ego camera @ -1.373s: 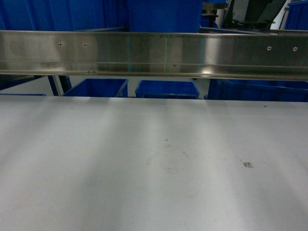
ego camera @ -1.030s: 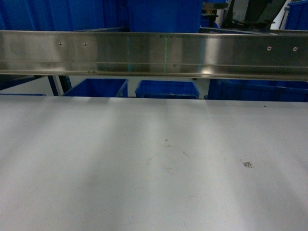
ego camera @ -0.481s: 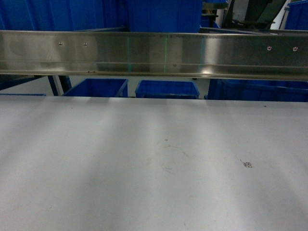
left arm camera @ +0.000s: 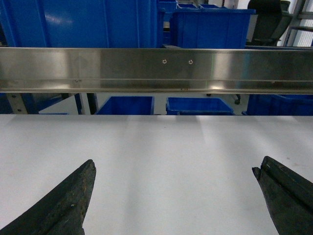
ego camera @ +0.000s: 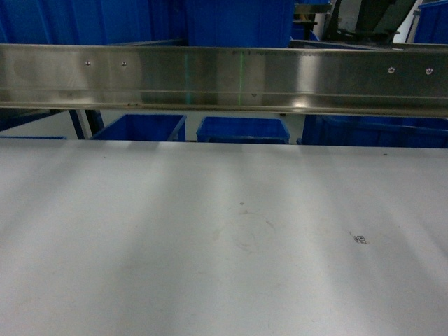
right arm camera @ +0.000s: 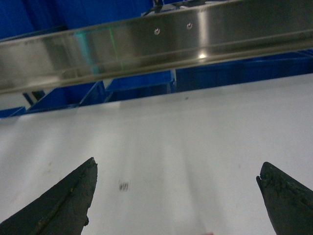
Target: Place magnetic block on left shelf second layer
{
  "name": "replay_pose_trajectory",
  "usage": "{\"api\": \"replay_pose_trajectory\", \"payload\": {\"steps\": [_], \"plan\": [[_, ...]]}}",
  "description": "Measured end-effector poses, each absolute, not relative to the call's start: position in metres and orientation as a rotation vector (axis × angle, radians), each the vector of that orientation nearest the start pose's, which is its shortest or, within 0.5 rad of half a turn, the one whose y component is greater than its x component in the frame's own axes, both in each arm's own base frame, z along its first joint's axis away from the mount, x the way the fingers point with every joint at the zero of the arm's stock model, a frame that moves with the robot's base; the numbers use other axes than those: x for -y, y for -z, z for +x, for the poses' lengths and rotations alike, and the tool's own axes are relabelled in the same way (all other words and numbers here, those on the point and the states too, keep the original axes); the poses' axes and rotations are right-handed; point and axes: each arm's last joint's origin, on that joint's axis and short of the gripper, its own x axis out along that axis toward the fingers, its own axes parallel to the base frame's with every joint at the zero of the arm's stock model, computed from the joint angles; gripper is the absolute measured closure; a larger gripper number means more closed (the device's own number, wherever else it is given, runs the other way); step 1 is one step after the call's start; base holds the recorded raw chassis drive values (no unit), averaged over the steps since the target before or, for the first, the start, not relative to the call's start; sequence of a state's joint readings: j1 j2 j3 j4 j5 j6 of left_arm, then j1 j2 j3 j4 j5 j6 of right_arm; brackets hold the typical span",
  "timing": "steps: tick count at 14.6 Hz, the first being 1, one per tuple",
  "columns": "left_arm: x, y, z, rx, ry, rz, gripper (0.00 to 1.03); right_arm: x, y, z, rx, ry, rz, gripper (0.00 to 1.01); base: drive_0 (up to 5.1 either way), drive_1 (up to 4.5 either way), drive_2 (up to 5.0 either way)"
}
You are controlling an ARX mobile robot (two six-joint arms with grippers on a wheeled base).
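My left gripper [left arm camera: 175,164] hangs open low over the white tabletop [left arm camera: 161,147], with nothing between its dark fingers [left arm camera: 73,196]. My right gripper [right arm camera: 178,164] is open too, over the same tabletop [right arm camera: 161,127]. A thin red sliver [right arm camera: 208,233] touches the bottom edge of the right wrist view; I cannot tell whether it is the magnetic block. A shiny steel rail [ego camera: 224,77] runs across the far side of the table, with blue tubs [ego camera: 140,127] behind it. I cannot tell which of these is the left shelf second layer. Neither gripper shows in the head view.
The steel rail [left arm camera: 156,68] crosses each view at the table's far edge. More blue tubs [ego camera: 241,129] stand below and above it. A small printed mark [ego camera: 360,239] sits on the tabletop at the right, blurred in the right wrist view [right arm camera: 123,185].
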State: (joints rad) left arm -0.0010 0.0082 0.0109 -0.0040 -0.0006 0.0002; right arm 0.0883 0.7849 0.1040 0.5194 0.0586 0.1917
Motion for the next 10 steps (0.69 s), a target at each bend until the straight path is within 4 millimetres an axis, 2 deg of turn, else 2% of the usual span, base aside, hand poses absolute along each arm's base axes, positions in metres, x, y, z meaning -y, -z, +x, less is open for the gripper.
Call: {"api": "replay_pose_trajectory", "payload": {"steps": [1, 2, 3, 5, 7, 10], "plan": [[0.0, -0.166, 0.098, -0.001, 0.0, 0.0, 0.05, -0.009, -0.177, 0.183, -0.141, 0.011, 0.189, 0.03, 0.0, 0.0, 0.0], [0.0, -0.166, 0.098, -0.001, 0.0, 0.0, 0.05, -0.004, -0.17, 0.213, -0.21, 0.002, 0.19, 0.03, 0.0, 0.0, 0.0], [0.0, -0.166, 0.098, -0.001, 0.0, 0.0, 0.05, 0.002, -0.15, 0.228, -0.346, -0.009, 0.194, 0.03, 0.0, 0.0, 0.0], [0.0, -0.166, 0.098, -0.001, 0.0, 0.0, 0.05, 0.014, -0.123, 0.232, -0.495, -0.025, 0.19, 0.03, 0.0, 0.0, 0.0], [0.0, -0.166, 0.098, -0.001, 0.0, 0.0, 0.05, 0.021, -0.122, 0.233, -0.482, -0.063, 0.16, 0.03, 0.0, 0.0, 0.0], [0.0, -0.166, 0.098, -0.001, 0.0, 0.0, 0.05, 0.019, -0.098, 0.226, -0.576, -0.116, 0.131, 0.03, 0.0, 0.0, 0.0]]}}
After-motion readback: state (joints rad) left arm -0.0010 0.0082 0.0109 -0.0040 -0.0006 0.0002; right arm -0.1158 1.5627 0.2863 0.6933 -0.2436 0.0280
